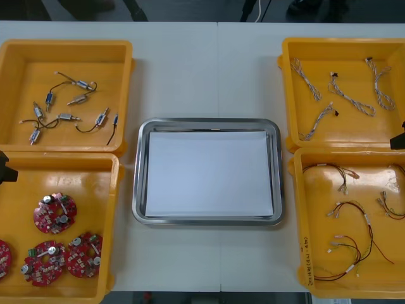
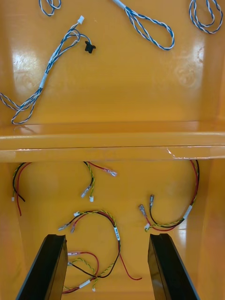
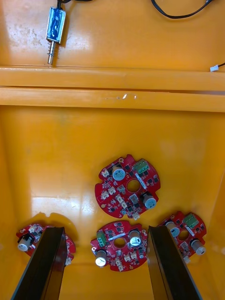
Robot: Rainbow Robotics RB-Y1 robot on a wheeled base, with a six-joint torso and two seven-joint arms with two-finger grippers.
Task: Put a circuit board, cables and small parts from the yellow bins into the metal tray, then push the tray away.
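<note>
Fingers: apart on left gripper, over circuit boards; apart on right gripper, over cables.
Metal tray: held nothing; whole task undone.

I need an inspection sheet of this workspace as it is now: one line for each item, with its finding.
Surface: light table; metal tray at its middle, white inside, nothing in it.
Job's things: four red circuit boards in the left near bin; small metal parts in the left far bin.
Clutter: nothing seen.
Tools: left tool open, above the circuit boards; right tool open, above the red and yellow cables.
Cables: red and yellow cables in the right near bin; twisted blue and white cables in the right far bin; black cables among the small metal parts.
Surroundings: dark floor beyond the table's far edge.
</note>
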